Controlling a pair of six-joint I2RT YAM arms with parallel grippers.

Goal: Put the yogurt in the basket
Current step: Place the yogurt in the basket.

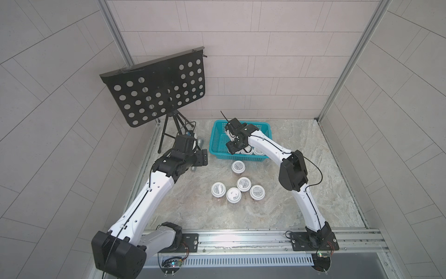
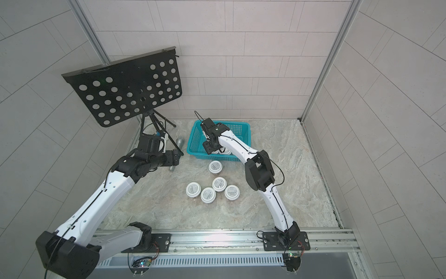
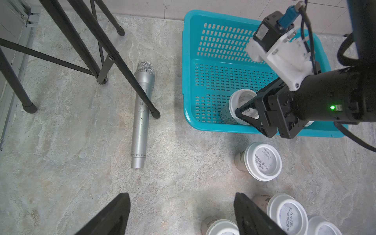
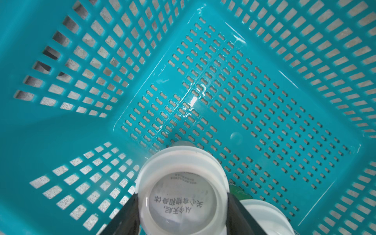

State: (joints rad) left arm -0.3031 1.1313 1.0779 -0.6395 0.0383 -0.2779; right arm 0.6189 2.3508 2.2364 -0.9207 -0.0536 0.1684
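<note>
Right gripper (image 3: 247, 106) pinching yogurt cup (image 4: 181, 200) at lid, cup axis in line with gripper. Cup low inside basket (image 1: 241, 158), at its 7 o'clock corner; seated lid (image 4: 264, 215) just beside, at 3. Next, likely: lower straight, release. Left gripper (image 3: 181, 196) spread, empty, at basket's 9; nearest loose cup (image 1: 238, 166) on counter (image 1: 313, 193) at its 4.

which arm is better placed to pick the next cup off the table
Left. The left gripper is open and empty, hovering near the loose cups. The right gripper is shut on a cup inside the basket.
</note>
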